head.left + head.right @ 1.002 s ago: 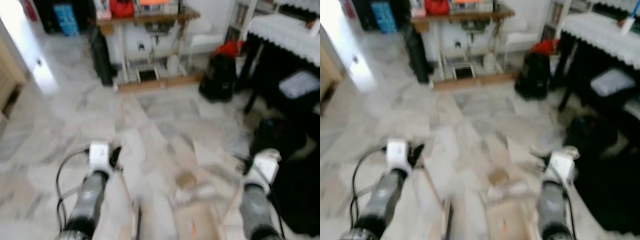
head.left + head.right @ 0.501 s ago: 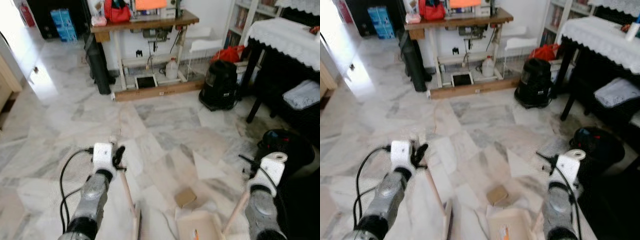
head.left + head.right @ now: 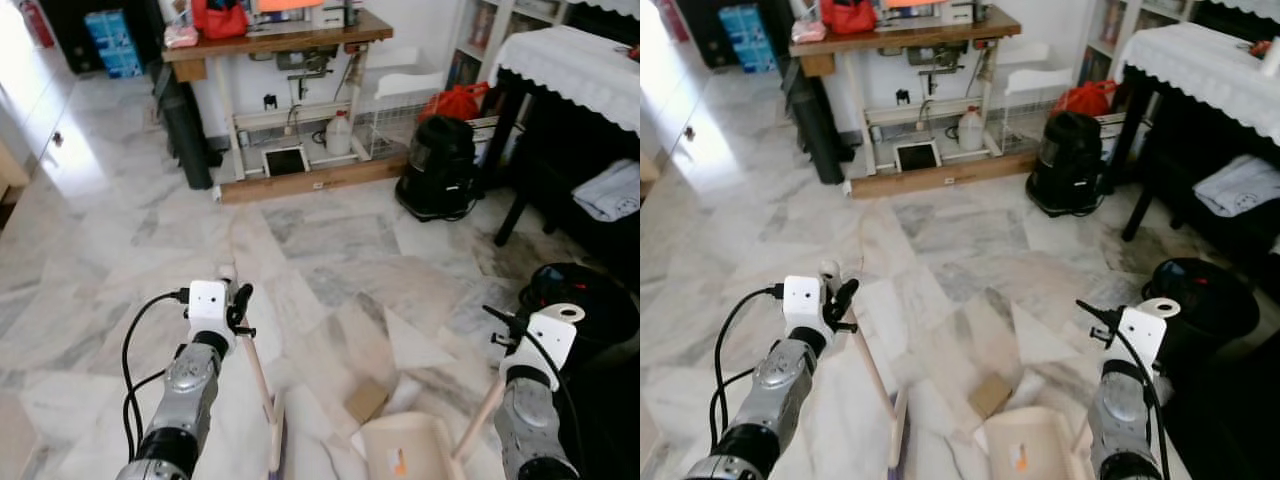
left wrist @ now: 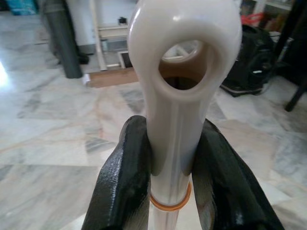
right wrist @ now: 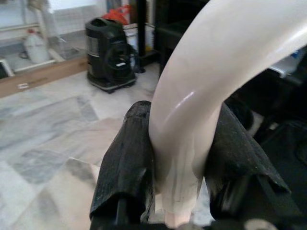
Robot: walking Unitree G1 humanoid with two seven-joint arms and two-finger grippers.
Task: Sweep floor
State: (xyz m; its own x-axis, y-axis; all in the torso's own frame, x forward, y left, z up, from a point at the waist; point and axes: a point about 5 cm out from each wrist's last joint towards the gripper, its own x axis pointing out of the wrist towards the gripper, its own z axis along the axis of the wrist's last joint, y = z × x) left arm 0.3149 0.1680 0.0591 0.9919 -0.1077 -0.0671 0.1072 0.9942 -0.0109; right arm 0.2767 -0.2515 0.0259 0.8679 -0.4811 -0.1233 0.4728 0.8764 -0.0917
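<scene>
Cardboard scrap (image 3: 366,400) before dustpan (image 3: 405,447), black vacuum (image 3: 437,168) beyond, marble floor (image 3: 330,240)

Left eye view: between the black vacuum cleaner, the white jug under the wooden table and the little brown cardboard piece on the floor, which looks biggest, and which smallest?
1. Black vacuum cleaner, clearly largest.
2. and 3. White jug and brown cardboard piece look about alike. The cardboard lies nearer the camera, so I would not rank them.

grey-veined white marble floor (image 3: 330,240), cream dustpan (image 3: 405,455), brown cardboard scrap (image 3: 366,400)
</scene>
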